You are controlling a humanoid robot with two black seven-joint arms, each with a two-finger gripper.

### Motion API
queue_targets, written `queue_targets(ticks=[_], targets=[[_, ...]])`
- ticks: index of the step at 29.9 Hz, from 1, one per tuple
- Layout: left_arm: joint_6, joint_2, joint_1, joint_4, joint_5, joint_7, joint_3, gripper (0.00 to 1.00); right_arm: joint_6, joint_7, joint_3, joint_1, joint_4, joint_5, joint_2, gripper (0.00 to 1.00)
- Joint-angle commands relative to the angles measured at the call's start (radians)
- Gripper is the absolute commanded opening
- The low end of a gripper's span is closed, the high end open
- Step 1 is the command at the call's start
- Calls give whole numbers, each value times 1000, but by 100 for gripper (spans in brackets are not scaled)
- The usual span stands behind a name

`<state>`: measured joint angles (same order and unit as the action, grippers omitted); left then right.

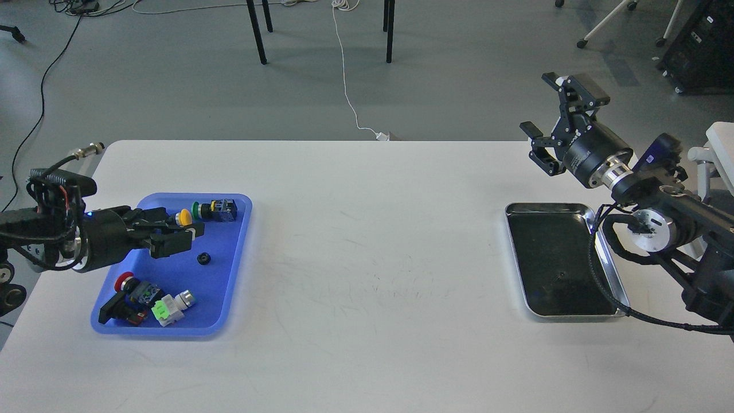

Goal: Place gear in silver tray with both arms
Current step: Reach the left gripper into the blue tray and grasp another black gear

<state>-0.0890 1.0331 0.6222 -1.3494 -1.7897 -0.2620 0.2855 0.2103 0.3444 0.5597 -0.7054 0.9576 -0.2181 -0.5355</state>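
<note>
The gear (202,259) is a small black ring lying on the floor of the blue plastic tray (172,281) at the table's left. My left gripper (182,234) reaches in from the left, low over that tray. Its fingers point right and stand apart, empty, just up and left of the gear without touching it. The silver tray (549,205) sits at the table's right with a dark, bare bottom. My right gripper (555,109) is raised beyond the silver tray's far edge, with its fingers spread wide and empty.
Several push-button switches lie in the blue tray: a yellow one (184,217) and a green one (198,210) at the back, a red one (124,282) and a lime-green one (161,310) at the front. The right arm's black cable (598,275) hangs over the silver tray's right rim.
</note>
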Motion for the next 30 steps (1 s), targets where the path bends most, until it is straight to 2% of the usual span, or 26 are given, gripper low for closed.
queue_targets(ticks=[1,5,8,21,30], targets=[[32,-34,-1,38,-95,1,-63,74,6,2,25,32,44,5,0,97],[34,-96,1,99,-117,3,-66,63,4,1,32,32,85,5,2,97],[37,-119,-2,128,-117,3,-66,59,1,1,32,32,101,5,2,97],[38,-208,-4,168,-116,9,-68,59,-8,-1,37,20,136,2,25,97],[68,-211,-12,208,-116,7,-72,59,-8,-1,37,27,136,0,11,97]])
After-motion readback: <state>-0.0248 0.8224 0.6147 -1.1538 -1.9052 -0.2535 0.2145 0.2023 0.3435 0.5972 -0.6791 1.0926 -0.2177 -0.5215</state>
